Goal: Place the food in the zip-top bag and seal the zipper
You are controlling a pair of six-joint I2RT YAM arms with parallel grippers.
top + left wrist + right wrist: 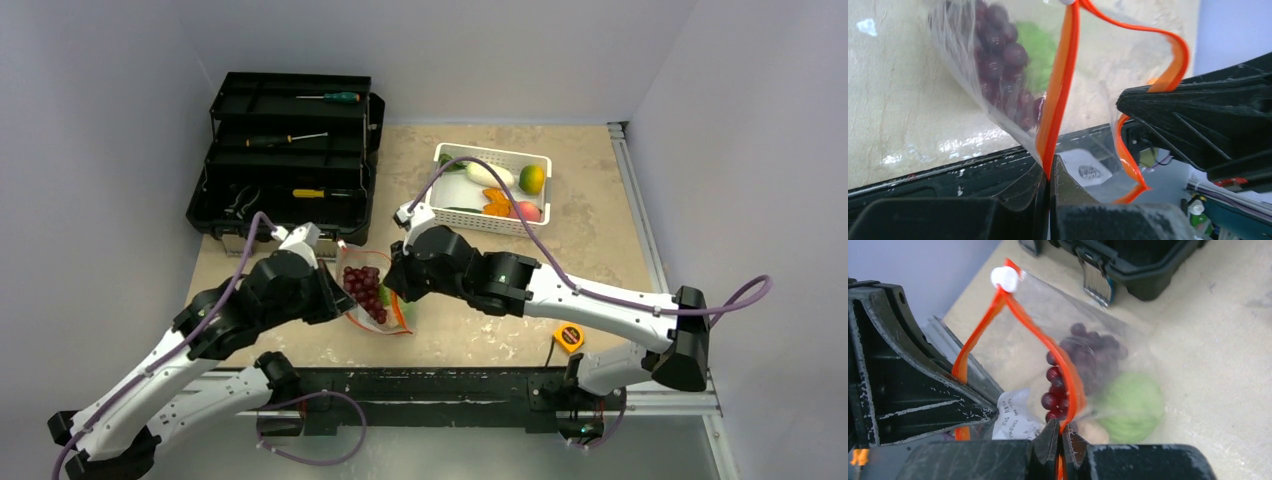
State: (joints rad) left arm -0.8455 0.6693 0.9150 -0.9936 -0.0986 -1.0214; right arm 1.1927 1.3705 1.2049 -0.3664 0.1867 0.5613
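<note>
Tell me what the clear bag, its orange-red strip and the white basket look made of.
Clear crinkly zip-top bag: thin glossy plastic film, seemingly; it creases and shows dark purple grapes through.
Orange-red zipper strip: flexible, smooth plastic, bending in loops.
White perforated basket: probably rigid matte plastic, holding a boxy shape.
</note>
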